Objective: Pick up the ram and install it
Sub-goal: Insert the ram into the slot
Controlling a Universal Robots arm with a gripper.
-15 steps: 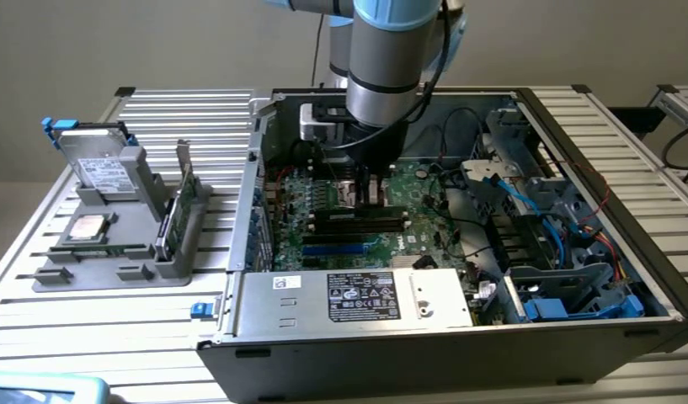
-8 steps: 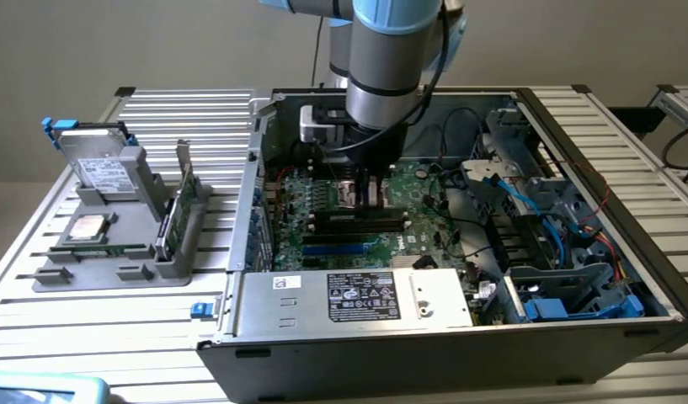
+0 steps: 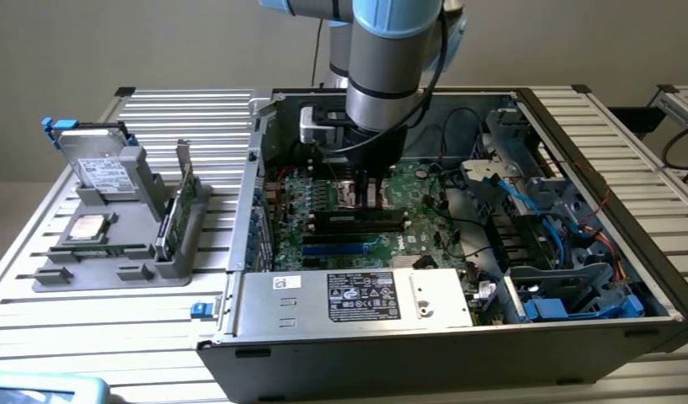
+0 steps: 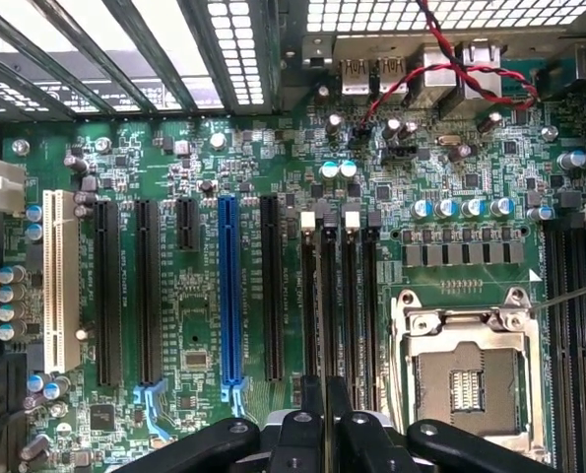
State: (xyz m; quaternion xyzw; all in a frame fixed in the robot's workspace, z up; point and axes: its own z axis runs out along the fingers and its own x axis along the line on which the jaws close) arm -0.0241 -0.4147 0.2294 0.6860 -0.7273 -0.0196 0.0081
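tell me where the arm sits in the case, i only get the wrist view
observer: the arm stands upright over the open computer case, with the gripper down inside, above the middle of the green board.
operator: anything sitting outside the case
observer: yes, a grey tray on the exterior view's left holds a hard drive, a square chip and an upright green card.
operator: what's along the near side of the case
observer: a silver box with a white label, between the board and the case's front wall.
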